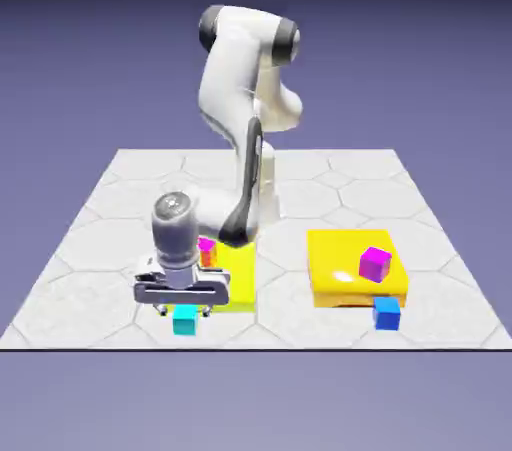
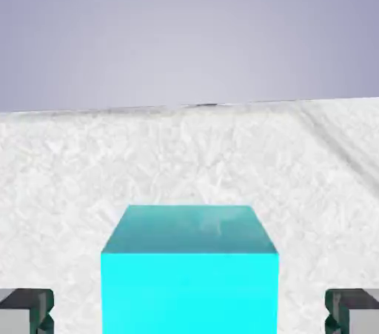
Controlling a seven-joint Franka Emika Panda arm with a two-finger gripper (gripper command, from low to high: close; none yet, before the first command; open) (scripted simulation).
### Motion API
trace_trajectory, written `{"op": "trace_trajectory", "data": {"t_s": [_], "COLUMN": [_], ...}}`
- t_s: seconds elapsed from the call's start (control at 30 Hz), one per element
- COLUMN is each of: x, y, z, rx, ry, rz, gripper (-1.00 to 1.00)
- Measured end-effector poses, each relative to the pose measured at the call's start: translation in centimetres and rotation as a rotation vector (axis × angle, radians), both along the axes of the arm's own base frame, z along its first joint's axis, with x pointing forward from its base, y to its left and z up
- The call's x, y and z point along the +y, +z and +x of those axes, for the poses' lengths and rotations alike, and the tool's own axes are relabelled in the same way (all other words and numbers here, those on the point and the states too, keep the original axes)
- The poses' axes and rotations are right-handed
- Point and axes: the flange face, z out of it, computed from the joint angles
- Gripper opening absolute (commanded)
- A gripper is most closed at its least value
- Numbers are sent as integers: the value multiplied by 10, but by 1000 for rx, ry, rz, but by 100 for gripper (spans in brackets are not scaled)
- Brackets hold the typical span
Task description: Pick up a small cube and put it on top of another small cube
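1. Locate the cyan cube [image 1: 185,320] on the table [image 1: 90,239] near its front edge, just beside the near yellow slab [image 1: 238,279].
2. Note that the gripper [image 1: 184,311] stands directly over the cube, lowered so one finger comes down on each side.
3. In the hand view, check the fingertips [image 2: 27,309]: they flank the cyan cube [image 2: 189,273] with a visible gap either side, so the jaws are part-open and nothing is gripped yet.
4. Judge the closing step as next.
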Motion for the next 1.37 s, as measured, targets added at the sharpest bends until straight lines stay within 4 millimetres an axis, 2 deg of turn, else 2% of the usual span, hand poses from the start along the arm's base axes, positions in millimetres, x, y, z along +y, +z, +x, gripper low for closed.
{"op": "trace_trajectory", "data": {"t_s": [0.03,0.2,0.47,0.73,0.87,0.93,1.1,1.13,1.2,1.37], "x": [0,0,6,20,27,27,27,27,27,27], "y": [0,74,130,171,183,184,123,114,114,174], "z": [0,2,-59,-127,-163,-163,-167,-169,-169,-163], "rx": [0,0,1,-1,-1,-1,-1,0,0,-1], "ry": [0,0,4,29,40,40,41,41,41,41], "rz": [0,5,45,31,3,2,2,1,0,0], "gripper": [-100,-100,-100,-100,-100,-100,-100,100,100,100]}}
